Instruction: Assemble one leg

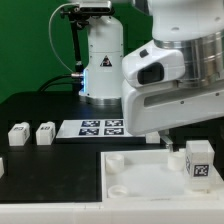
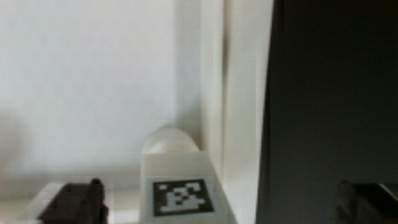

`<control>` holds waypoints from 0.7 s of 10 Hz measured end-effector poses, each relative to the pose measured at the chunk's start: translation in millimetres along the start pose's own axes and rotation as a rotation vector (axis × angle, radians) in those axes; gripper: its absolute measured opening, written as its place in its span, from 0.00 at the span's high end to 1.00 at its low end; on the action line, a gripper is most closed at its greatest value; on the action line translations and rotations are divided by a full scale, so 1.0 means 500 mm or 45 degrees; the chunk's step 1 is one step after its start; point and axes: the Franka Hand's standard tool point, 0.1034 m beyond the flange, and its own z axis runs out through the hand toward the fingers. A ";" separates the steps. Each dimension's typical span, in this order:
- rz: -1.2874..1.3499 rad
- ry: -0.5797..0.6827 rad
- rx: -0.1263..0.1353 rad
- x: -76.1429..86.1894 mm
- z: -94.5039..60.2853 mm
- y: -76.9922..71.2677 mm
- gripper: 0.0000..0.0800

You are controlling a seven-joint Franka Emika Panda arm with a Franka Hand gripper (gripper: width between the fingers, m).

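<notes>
Leg (image 1: 197,160) upright on the tray (image 1: 130,178) corner, gripper (image 2: 222,200) spread.
Your fingers (image 2: 75,200) stand wide of the leg, pinching nothing; it stands on its own, likely at its mounting spot, ready for you to close and seat it.

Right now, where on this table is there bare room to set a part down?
Bare black table lies between the two loose legs and the tray's left edge. The tray's middle is also bare. Crowded: the exterior view's right, where the arm hangs over a leg at the tray's edge.
</notes>
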 end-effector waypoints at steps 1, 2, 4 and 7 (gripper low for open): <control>0.000 -0.001 0.000 0.000 0.001 0.000 0.19; 0.004 -0.002 0.000 0.000 0.001 0.000 0.19; 0.054 0.000 -0.002 0.019 0.015 0.012 0.19; 0.124 0.026 -0.023 0.026 0.019 0.011 0.19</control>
